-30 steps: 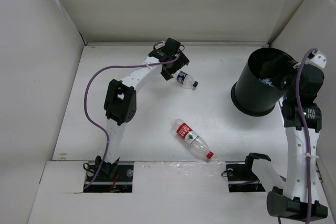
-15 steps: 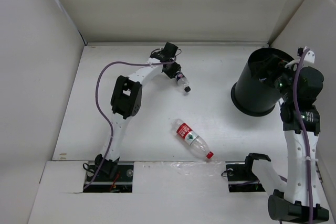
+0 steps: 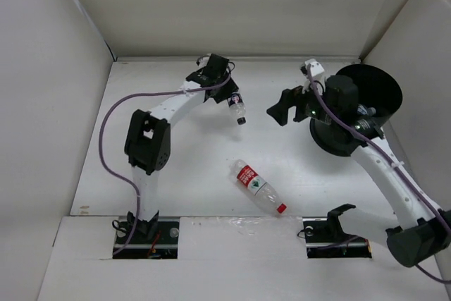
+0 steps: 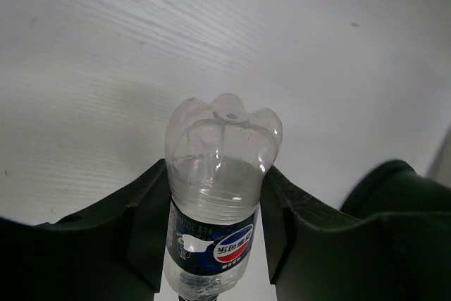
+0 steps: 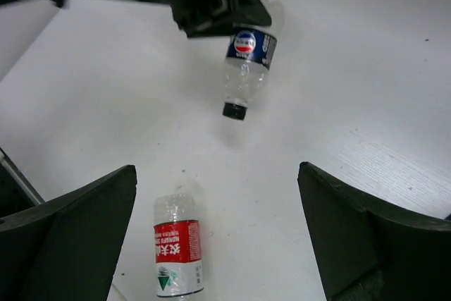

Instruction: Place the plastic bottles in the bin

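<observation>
My left gripper [image 3: 231, 98] is shut on a clear plastic bottle [image 3: 237, 108] with a dark blue label and a black cap. The bottle hangs cap down just above the white table. In the left wrist view both jaws press on the bottle [image 4: 220, 195] at its label, and its base points toward the camera. A second plastic bottle [image 3: 257, 187], red-labelled with a red cap, lies on its side near the table's middle front. The black bin [image 3: 332, 140] stands at the right, partly behind my right arm. My right gripper [image 3: 282, 108] is open and empty, left of the bin. It looks down on both bottles [image 5: 246, 68] [image 5: 176, 255].
White walls [image 3: 63, 68] close in the table on the left, back and right. The arm bases [image 3: 144, 230] sit at the near edge. A purple cable [image 3: 113, 114] loops out from the left arm.
My left gripper shut on the dark-labelled bottle. My right arm swung from over the bin leftward, out over the table.
</observation>
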Action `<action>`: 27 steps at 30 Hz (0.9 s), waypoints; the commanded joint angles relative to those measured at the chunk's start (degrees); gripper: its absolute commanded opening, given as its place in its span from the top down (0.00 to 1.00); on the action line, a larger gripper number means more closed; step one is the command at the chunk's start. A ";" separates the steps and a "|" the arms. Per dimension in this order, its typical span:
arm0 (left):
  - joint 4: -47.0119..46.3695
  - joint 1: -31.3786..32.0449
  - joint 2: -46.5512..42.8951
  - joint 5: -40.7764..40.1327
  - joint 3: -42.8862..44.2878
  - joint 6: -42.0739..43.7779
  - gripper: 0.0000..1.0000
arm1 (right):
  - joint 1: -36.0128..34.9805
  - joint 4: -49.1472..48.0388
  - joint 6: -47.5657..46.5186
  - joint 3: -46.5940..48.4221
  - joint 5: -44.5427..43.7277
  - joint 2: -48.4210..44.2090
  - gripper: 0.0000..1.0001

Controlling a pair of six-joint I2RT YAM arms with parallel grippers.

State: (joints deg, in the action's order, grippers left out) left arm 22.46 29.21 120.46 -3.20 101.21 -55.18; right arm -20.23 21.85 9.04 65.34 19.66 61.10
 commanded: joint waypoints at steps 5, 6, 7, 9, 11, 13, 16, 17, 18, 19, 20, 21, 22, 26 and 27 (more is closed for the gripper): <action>-9.70 1.37 -22.09 7.42 -8.46 13.60 1.00 | -3.68 -9.36 -5.52 3.56 1.16 7.44 0.00; -10.76 1.37 -23.42 9.68 -9.79 13.61 1.00 | -4.29 -10.32 -5.00 3.56 3.00 8.24 0.00; -11.73 1.37 -24.65 10.58 -11.11 14.13 1.00 | -4.29 -12.07 -4.12 4.09 3.80 9.03 0.00; -15.05 1.37 -27.73 11.81 -14.45 14.13 1.00 | -4.82 -12.79 -3.59 4.88 5.12 11.31 0.00; -16.39 1.37 -29.14 13.30 -15.69 14.13 1.00 | -5.35 -14.72 -1.66 5.75 7.75 12.89 0.00; -18.23 1.37 -30.02 14.89 -16.39 14.13 1.00 | -6.13 -16.39 -0.52 6.55 9.69 14.92 0.00; -20.16 1.37 -31.69 17.00 -17.45 14.13 1.00 | -7.98 -18.15 0.89 7.78 10.31 17.38 0.00; -21.04 1.37 -32.57 17.52 -17.97 14.13 1.00 | -8.77 -18.15 1.59 8.65 9.70 18.08 0.00; -21.75 1.37 -33.62 18.22 -18.59 13.61 1.00 | -8.78 -18.68 2.29 9.45 9.09 18.87 0.00; -22.97 1.37 -34.15 18.75 -18.59 13.61 1.00 | -9.38 -18.68 2.30 9.45 8.47 20.36 0.00; -23.59 1.37 -34.76 19.45 -19.37 12.74 1.00 | -9.39 -18.68 2.91 9.98 7.51 21.07 0.00; -24.47 1.37 -35.38 19.46 -19.38 11.68 1.00 | -10.00 -18.68 4.13 9.98 4.71 21.95 0.00; -25.26 1.37 -36.43 20.16 -20.34 11.06 1.00 | -10.01 -18.68 4.67 10.59 4.69 23.70 0.00; -28.16 1.37 -38.11 20.16 -22.37 9.31 1.00 | -10.01 -21.22 7.13 10.60 4.69 25.65 0.00; -28.95 1.37 -38.63 20.16 -22.89 9.30 1.00 | -10.61 -21.75 7.66 9.99 3.82 26.17 0.00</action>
State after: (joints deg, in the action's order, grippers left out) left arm 0.86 30.41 86.11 14.83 78.96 -43.99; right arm -29.85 5.37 14.24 73.78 25.23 86.89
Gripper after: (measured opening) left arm 0.415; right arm 0.999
